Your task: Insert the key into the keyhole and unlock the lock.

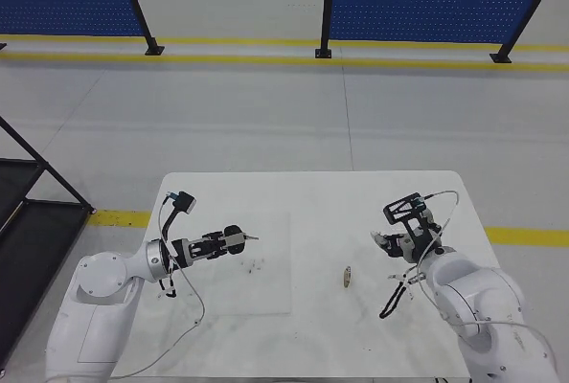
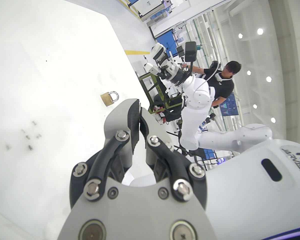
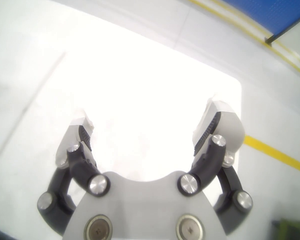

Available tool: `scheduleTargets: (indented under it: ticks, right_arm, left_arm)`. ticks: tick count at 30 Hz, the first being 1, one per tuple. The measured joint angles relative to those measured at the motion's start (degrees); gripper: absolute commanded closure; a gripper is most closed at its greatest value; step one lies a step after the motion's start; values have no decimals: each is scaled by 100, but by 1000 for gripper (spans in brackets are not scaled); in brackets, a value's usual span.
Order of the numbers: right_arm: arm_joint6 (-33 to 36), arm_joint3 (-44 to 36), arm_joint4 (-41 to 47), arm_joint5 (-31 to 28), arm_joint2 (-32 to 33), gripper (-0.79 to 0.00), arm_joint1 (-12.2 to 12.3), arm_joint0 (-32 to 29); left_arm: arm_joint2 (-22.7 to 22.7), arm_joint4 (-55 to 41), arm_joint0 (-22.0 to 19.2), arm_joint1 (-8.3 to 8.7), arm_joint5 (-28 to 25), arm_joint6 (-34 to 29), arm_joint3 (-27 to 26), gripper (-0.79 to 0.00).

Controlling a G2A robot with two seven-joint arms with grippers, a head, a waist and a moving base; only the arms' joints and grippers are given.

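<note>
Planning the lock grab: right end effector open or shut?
Open. In the right wrist view the right end effector has its fingers spread wide apart, with nothing between them and the white table behind.

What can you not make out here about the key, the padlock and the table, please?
- Thin metal key: in the top view, only a sliver past the left gripper's shut fingers, too small to show its shape; in the left wrist view the fingers hide it.
- Small brass padlock: the keyhole is too small to discern in either view.
- White table: in the right wrist view, glare washes out the surface beneath the open right gripper.
</note>
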Motion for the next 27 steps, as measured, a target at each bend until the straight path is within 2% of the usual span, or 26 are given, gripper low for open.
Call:
scheduleTargets:
  ticks: [10, 23, 25, 27]
  right_arm:
    - [1823, -41, 451, 894, -700, -785, -127, 433]
    - [1897, -43, 491, 959, -732, -785, -136, 454]
    - [1911, -44, 770, 900, -717, -785, -145, 480]
    - [2268, -105, 1100, 1071, -688, -785, -163, 606]
  left_arm:
    - [0, 0, 0, 0, 0, 0, 0, 0]
    - [0, 0, 0, 0, 0, 0, 0, 0]
    - [0, 0, 0, 0, 0, 0, 0, 0]
    - [0, 0, 0, 0, 0, 0, 0, 0]
